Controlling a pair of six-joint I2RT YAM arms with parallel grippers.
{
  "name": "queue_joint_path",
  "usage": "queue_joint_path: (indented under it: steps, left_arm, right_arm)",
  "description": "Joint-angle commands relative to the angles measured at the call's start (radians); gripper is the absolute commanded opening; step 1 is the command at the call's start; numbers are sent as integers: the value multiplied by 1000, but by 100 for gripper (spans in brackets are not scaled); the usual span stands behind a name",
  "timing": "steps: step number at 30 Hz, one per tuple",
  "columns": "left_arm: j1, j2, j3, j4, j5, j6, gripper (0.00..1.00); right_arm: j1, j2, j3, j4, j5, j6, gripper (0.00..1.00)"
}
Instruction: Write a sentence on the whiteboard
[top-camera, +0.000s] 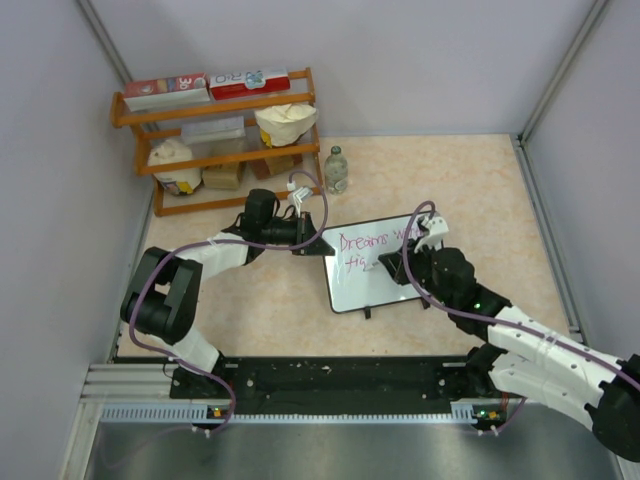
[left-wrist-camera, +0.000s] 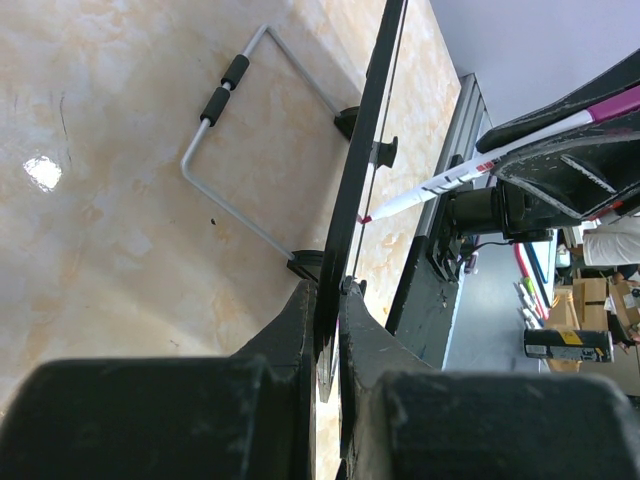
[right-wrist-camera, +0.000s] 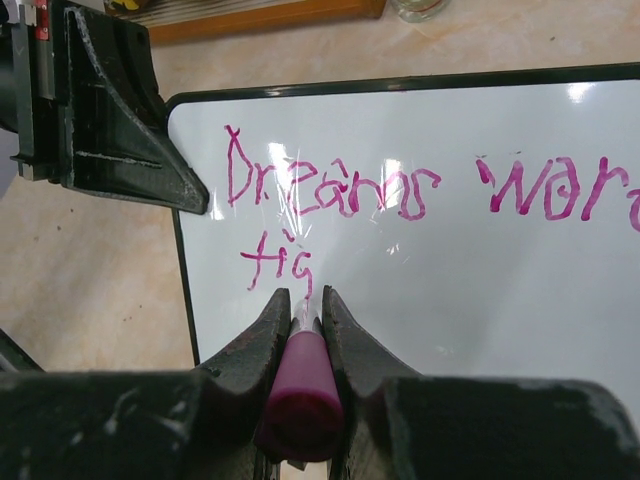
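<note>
Two lines of the sentence (right-wrist-camera: 330, 190) under way, only "fig" on the second. Steadies the whiteboard (top-camera: 390, 290), propped near the middle of the table (top-camera: 480, 180), with left tool (top-camera: 305, 245) clenched on its left edge; pinches pink marker (right-wrist-camera: 300, 395) in right tool (right-wrist-camera: 300, 305), tip at the board. Calls next, likely, for a small rightward step.

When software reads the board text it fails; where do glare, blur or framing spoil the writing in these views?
Right wrist: pale glare streaks cross the sentence on the whiteboard, the marker in front is soft, the frame crops the first line. Left wrist: whiteboard edge-on, no writing legible. Top external: evenly lit, letters tiny, right gripper hides some.
</note>
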Motion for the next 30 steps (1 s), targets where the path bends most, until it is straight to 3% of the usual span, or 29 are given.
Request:
queue_joint_path:
  steps: [1, 17, 23, 30]
  left_arm:
    - [8, 2, 18, -29, -133, 50, 0]
    - [8, 1, 18, -31, -133, 51, 0]
    - [8, 2, 18, -31, -132, 51, 0]
    - [8, -2, 17, -26, -133, 50, 0]
  right_arm:
    - [-11, 18, -18, 24, -20, 1, 0]
    - [-12, 15, 36, 76, 3, 50, 0]
    - [-18, -68, 62, 52, 32, 6, 0]
    - [-30, -36, 99, 12, 97, -41, 0]
